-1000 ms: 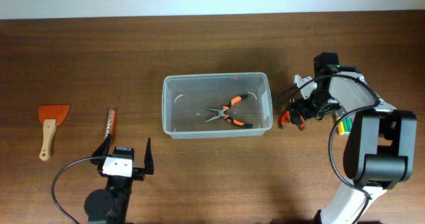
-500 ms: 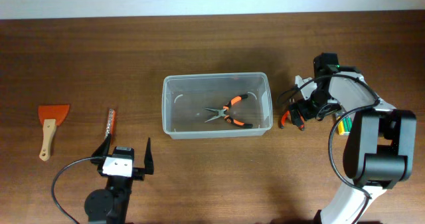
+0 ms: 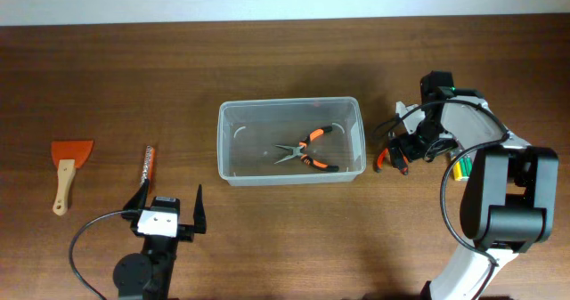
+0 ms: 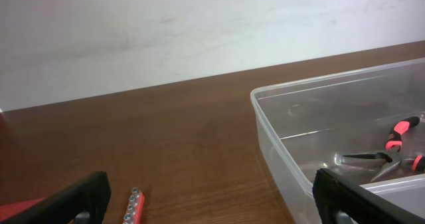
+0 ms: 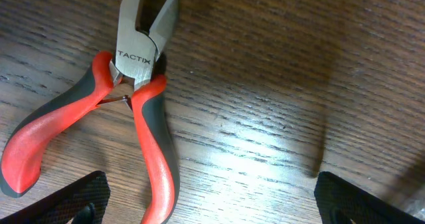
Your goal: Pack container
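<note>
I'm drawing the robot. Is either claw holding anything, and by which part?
Nothing is held. The left gripper and right gripper are open; the red cutters lie loose on the table.

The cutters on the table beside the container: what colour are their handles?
The handles are red and dark grey; the right wrist view shows them best.

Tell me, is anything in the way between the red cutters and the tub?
Nothing visible. The cutters lie just right of the open-topped tub, with a clear gap between. Pliers lie inside, with room left. The right gripper hangs open above the cutters.
</note>
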`<control>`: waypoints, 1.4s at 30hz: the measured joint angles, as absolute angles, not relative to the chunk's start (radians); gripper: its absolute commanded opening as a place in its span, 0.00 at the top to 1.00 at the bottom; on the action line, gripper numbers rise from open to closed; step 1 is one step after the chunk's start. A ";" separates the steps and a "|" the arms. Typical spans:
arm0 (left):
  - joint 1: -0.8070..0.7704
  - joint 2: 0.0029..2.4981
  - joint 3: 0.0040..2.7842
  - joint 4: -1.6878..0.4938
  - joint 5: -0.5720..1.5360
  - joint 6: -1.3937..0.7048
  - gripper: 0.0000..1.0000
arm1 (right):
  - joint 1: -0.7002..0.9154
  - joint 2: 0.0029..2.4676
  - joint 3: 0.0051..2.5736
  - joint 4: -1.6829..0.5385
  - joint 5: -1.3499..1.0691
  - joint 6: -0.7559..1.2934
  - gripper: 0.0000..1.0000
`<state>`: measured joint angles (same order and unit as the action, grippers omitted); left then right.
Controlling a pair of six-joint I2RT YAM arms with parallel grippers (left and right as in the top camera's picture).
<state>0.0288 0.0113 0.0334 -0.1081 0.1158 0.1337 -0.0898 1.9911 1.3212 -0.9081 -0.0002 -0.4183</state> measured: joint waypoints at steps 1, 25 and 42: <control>0.029 0.011 0.033 -0.108 0.116 0.134 0.01 | -0.090 1.991 1.321 -0.908 0.000 -0.418 0.02; 0.029 0.011 0.033 -0.108 0.116 0.134 0.01 | -0.090 1.991 1.321 -0.909 0.023 -0.392 0.01; 0.029 0.011 0.033 -0.108 0.116 0.134 0.01 | -0.012 1.991 1.321 -0.911 0.072 -0.381 0.01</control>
